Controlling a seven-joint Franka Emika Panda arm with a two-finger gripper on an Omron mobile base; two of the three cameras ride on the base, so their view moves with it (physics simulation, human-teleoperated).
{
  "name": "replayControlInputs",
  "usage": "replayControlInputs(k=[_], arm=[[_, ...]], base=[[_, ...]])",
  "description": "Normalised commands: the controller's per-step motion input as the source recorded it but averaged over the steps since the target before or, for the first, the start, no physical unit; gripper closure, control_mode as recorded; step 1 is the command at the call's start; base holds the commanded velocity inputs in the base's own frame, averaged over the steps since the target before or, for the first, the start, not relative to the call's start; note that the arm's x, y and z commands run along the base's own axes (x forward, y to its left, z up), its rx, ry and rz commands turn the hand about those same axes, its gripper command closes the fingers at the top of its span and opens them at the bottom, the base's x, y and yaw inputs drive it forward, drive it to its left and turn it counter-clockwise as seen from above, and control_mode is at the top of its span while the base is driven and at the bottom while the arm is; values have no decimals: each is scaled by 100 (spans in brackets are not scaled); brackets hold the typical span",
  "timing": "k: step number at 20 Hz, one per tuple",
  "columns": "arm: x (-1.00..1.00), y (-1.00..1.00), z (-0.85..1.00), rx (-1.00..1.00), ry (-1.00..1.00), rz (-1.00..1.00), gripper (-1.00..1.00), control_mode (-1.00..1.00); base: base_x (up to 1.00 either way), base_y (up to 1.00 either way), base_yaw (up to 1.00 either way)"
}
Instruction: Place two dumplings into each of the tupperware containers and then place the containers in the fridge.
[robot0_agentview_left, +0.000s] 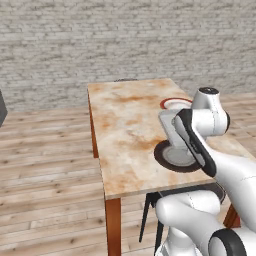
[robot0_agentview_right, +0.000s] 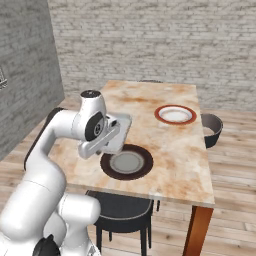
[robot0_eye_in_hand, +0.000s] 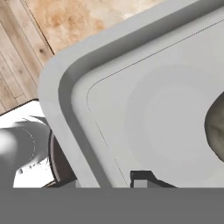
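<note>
My gripper (robot0_agentview_right: 112, 136) is shut on the rim of a light-grey tupperware container (robot0_agentview_right: 121, 131). It holds the container tilted just above the table, over the near edge of the dark brown plate (robot0_agentview_right: 126, 163). In the hand view the container (robot0_eye_in_hand: 144, 100) is close up, with one fingertip (robot0_eye_in_hand: 142, 177) inside its wall. One mottled grey-beige dumpling (robot0_eye_in_hand: 216, 131) lies in it at the right edge. From the left base view the container (robot0_agentview_left: 168, 125) shows beside the arm's wrist. The fridge is out of view.
A marbled wooden table (robot0_agentview_right: 150, 100) carries a round red-rimmed white plate (robot0_agentview_right: 175, 114) at the far right and the dark brown plate (robot0_agentview_left: 176, 156) near the front. A dark chair (robot0_agentview_right: 212, 128) stands at the table's right side, a black stool (robot0_agentview_right: 122, 210) under its front edge. Brick walls stand behind.
</note>
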Motion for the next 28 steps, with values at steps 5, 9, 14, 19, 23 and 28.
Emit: replayControlInputs(k=[5, 9, 14, 19, 23, 28], arm=[[-21, 2, 16, -2, -6, -5, 100, -100], [0, 0, 30, 0, -1, 0, 100, -100], [1, 0, 39, 0, -1, -4, 100, -100], [0, -1, 35, 0, 0, -8, 100, -100], [-6, -5, 18, 0, -2, 0, 100, -100], [0, 0, 0, 0, 0, 0, 100, 100]], base=[[0, 0, 0], [0, 0, 0], [0, 0, 0], [0, 0, 0], [0, 0, 0], [-89, -26, 2]])
